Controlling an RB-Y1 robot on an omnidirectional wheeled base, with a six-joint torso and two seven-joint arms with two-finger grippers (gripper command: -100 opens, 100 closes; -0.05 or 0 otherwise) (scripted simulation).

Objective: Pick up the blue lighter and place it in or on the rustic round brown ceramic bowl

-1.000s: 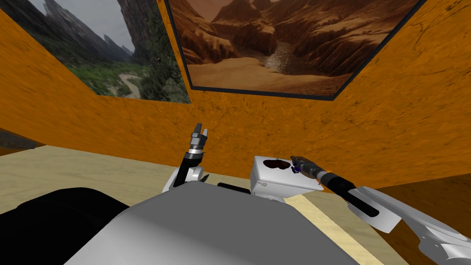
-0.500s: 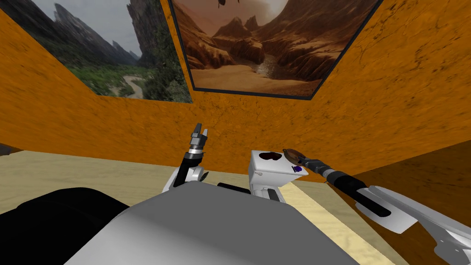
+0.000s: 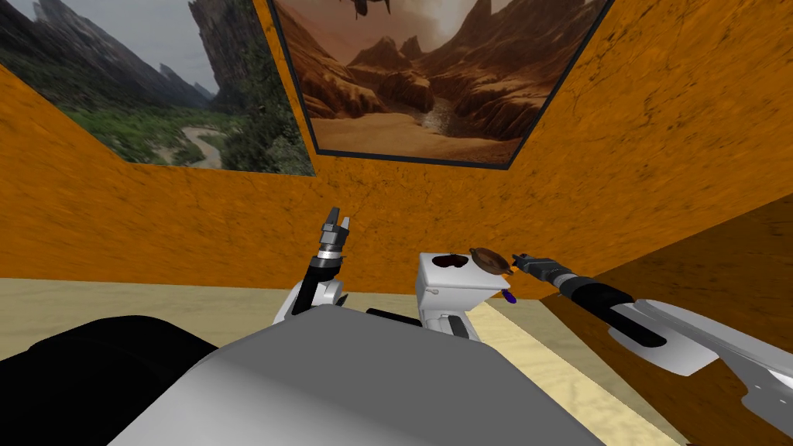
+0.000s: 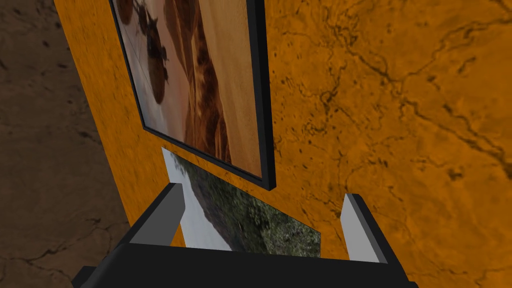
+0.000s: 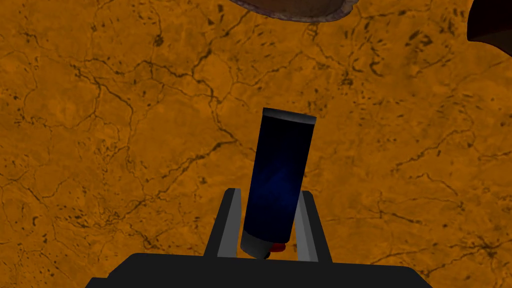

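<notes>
Blue lighter [image 5: 277, 180] sits pinched between the fingers of the right gripper [image 5: 268, 192], near the brown bowl [image 3: 488, 260] on a white fixture [image 3: 443, 288]; left gripper [image 3: 335, 224] stands raised, fingers spread.

Dark blue lighter [image 5: 277, 185] tilted near brown bowl [image 3: 489, 261].

From my right wrist, the bowl [image 5: 295, 9] is cut off by the frame and only a sliver of its rim is left. A dark shape [image 5: 492, 22] in the corner is clipped too far to name. The lighter [image 5: 277, 185] loses its lower end behind the dark body of my right hand [image 5: 268, 194]. In the head view, a blue speck [image 3: 509, 295] under that hand is perhaps the lighter, but too small to be sure. Both wall pictures [image 3: 410, 93] run off the top edge.
</notes>
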